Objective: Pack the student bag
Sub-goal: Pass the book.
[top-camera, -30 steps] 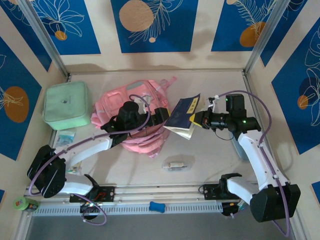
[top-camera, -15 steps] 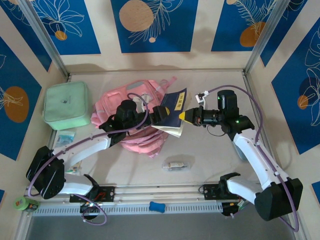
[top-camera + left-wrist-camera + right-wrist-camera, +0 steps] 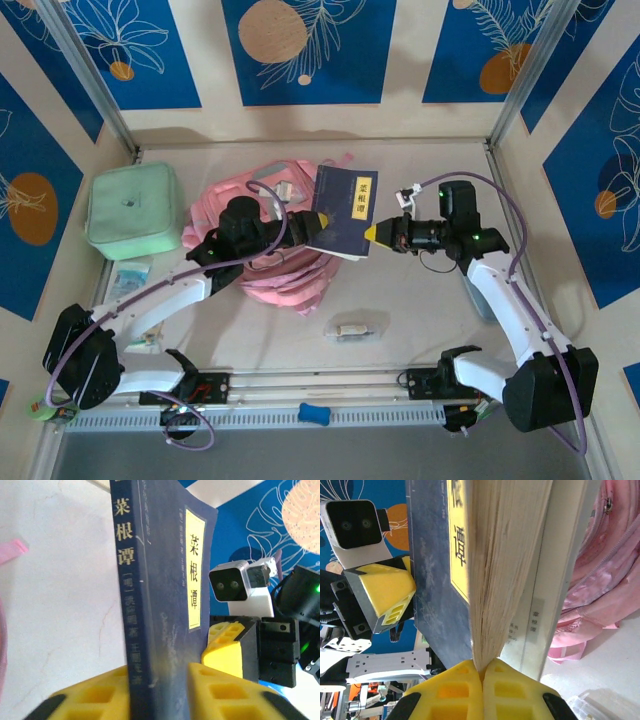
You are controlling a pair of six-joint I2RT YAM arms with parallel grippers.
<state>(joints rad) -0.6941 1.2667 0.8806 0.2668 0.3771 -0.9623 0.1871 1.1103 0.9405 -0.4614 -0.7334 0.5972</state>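
Moved since a second ago: book (image 3: 343, 210), formerly tilted low beside the right gripper (image 3: 373, 233), now slightly higher and a little further left, cover turned up to the camera. The left gripper (image 3: 320, 222), then spread wide over the bag, is now closing on the book's lower left corner.

Top view.
- Item 1, student bag (image 3: 290, 285): pink, lying on the table (image 3: 250, 345) left of centre, partly under the left arm. The book's left edge hangs over its right side.
- Item 2, book: dark blue with a yellow title strip, between both grippers, one at either lower side.
- Item 3, mint green case (image 3: 130, 210): far left, apart from the bag.
- Item 4, clear packet (image 3: 351, 330): on the table nearer the arm bases, apart from everything else.

Left wrist view.
- Yellow fingers (image 3: 95, 697) stand one on each side of the book's spine end, still closing on both covers.
- The right gripper's yellow tip touches the front cover beyond.
- Pink strap (image 3: 12, 550) at the left edge.

Right wrist view.
- Fingers (image 3: 445, 690) are squeezed together, with the bottom edge of the page block pinched in the seam between them.
- The bag lies to the right, behind the book, zip visible.
- The left gripper is at left, against the cover.
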